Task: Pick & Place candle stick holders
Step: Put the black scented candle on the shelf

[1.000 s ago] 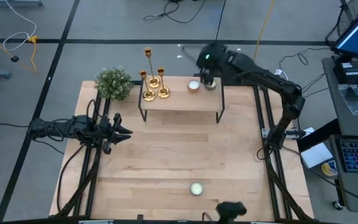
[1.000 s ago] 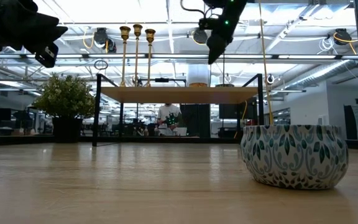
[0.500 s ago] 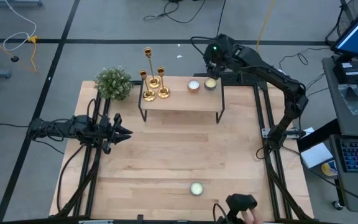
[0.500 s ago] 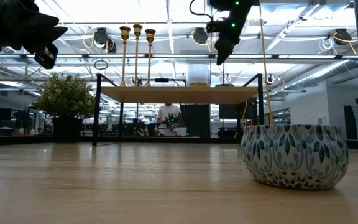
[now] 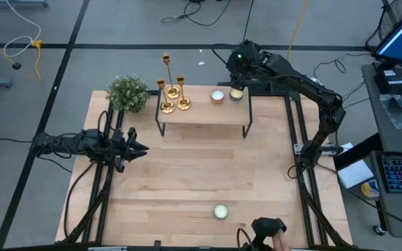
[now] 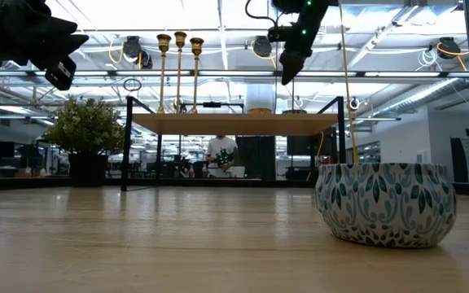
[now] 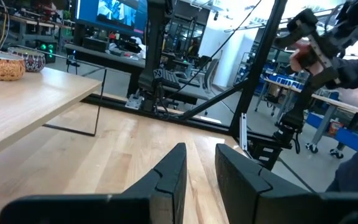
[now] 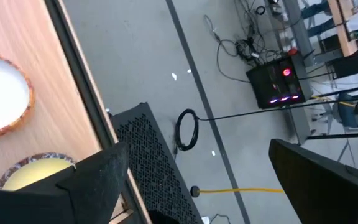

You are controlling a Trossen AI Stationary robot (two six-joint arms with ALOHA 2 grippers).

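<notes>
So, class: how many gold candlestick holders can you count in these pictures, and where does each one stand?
3, all clustered at the plant end of the raised shelf: the tallest candlestick at the back, the left front candlestick, and the right front candlestick. None appears hidden.

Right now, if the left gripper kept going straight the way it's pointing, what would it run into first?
Probably nothing on the table: the left gripper points across bare wooden table toward the right arm's frame post. It passes in front of the raised shelf, though depth is unclear.
</notes>
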